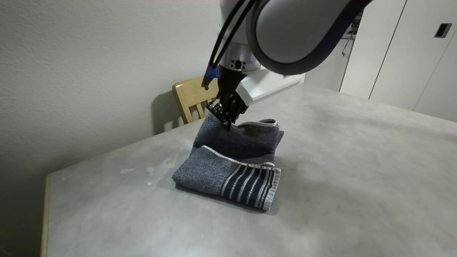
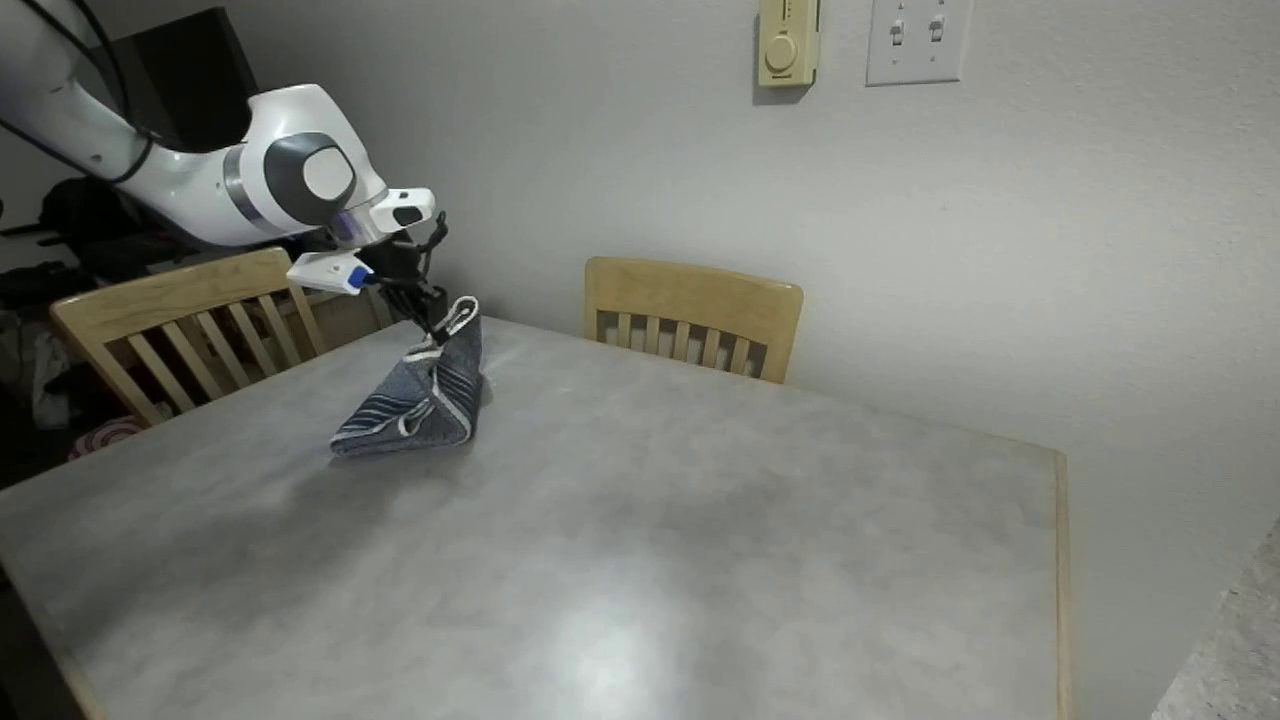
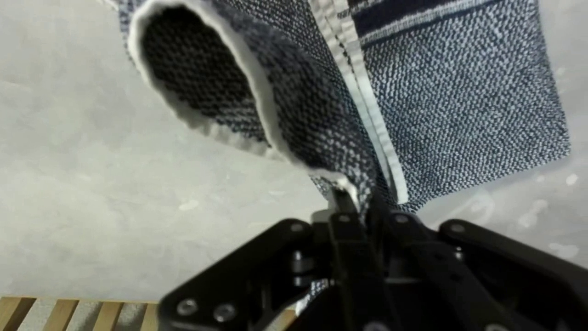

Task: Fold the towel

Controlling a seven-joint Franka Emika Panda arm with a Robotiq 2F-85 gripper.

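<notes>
Wrist view: gripper (image 3: 361,202) was nearly closed, pinching the towel (image 3: 464,105) at its white edging; a fold (gaping in a loop) stood up from the surface (image 3: 105,197).

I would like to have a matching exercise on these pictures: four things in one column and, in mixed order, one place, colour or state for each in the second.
Things:
1. gripper
2. towel
3. chairs
4. switch plate

Descriptions:
A. light wood, with slats
B. on the wall
C. closed on the towel
D. blue-grey with white edges

Right pairs: 1-C, 2-D, 3-A, 4-B
</notes>
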